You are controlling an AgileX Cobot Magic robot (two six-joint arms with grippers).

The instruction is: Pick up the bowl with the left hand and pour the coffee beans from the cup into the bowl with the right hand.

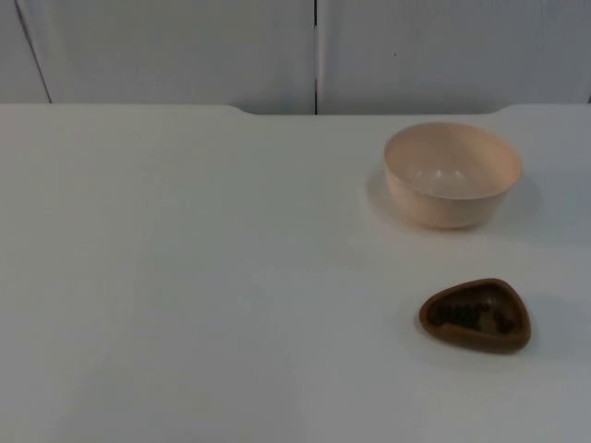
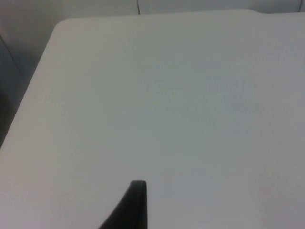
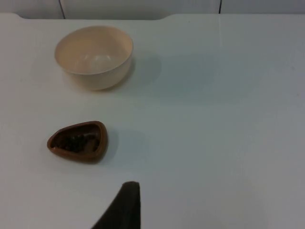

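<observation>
On the table, cream bowl beside brown cup of beans; each pincer's spread impossible to tell.

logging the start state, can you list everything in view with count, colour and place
bowl: one, pale cream, upright and empty, on the table toward the far right, apart from the cup
cup: one, brown, rounded-triangle shape, dark coffee beans inside, nearer than the bowl on the right
table: one, white, under both
partition wall: grey, behind the table's far edge
left gripper: one black fingertip above bare table
right gripper: one black fingertip above the table near the cup
</observation>
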